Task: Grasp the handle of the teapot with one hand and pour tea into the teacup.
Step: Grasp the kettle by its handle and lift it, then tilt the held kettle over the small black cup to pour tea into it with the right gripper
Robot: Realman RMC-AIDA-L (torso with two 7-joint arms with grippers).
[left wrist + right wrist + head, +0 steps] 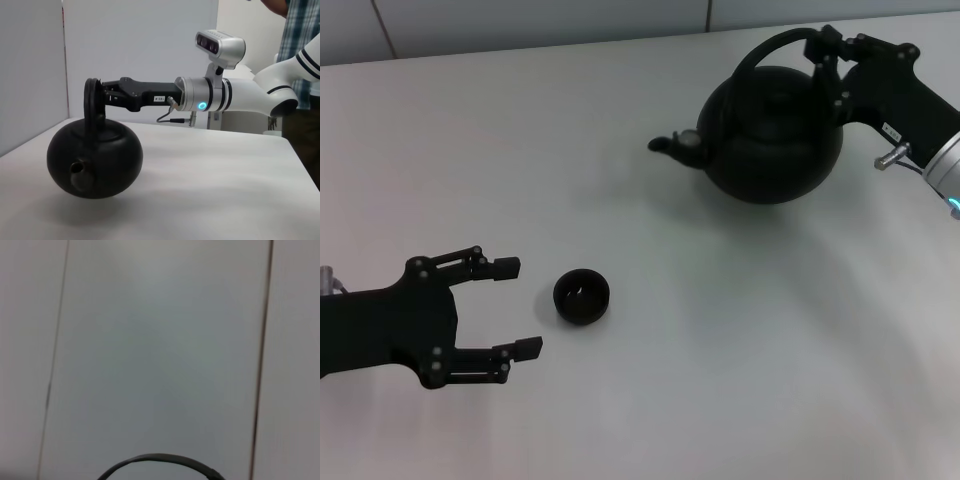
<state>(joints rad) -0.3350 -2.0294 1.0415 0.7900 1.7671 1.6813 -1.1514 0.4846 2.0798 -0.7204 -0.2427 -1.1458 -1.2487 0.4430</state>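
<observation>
The right gripper (823, 52) is clamped on the handle (768, 47) of the teapot (772, 135) near the tabletop's (740, 330) far right corner; its spout points toward the teacup (582, 297), beside the left gripper's (517, 307) spread fingers.

I see a matte black teapot (775, 135) with a black handle (772, 45), and well apart from it a small black teacup (582, 296), the teapot held just above a plain white table (720, 330) and the teacup standing on it. Both grippers, left (516, 306) and right (828, 52), are black; beyond the teapot the right arm (250, 92) is white and silver with a blue light.
</observation>
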